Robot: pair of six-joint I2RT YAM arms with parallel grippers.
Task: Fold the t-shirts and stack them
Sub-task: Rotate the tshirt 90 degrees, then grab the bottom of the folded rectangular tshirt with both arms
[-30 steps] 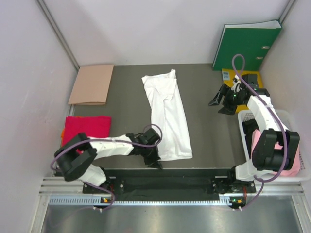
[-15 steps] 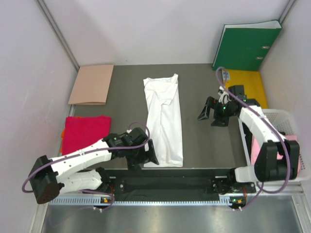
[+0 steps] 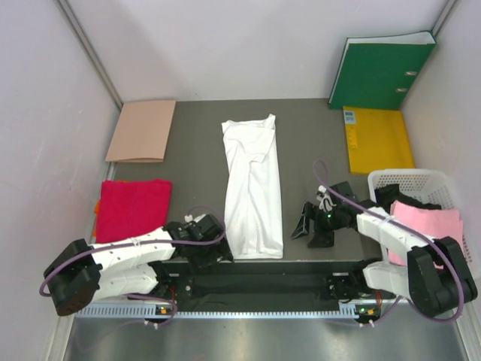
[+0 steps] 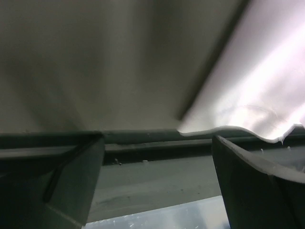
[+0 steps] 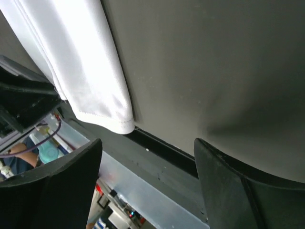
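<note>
Overhead, a dark grey table (image 3: 195,150) fills the floor of a booth with pale, plain walls, and the white t-shirt (image 3: 252,188) lies along its middle as a long narrow strip, collar end far from the arms and hem at the table's near edge. Left of the white t-shirt, by the table's side edge, the red t-shirt (image 3: 134,208) sits as a flat square; farther back on that same side lies a tan cardboard sheet (image 3: 143,129). Right of the white t-shirt, well apart from it, a white basket (image 3: 409,179) holds the pink t-shirt (image 3: 428,226), with a yellow folder (image 3: 378,139) behind the basket and a green binder (image 3: 379,71) propped against the back wall. The left gripper (image 3: 214,252) hangs low just beside the white t-shirt's near left corner, its fingers (image 4: 71,181) spread wide with nothing between them. The right gripper (image 3: 310,232) sits on the other side of the hem, near it but not touching, its fingers (image 5: 248,191) likewise apart and empty.
</note>
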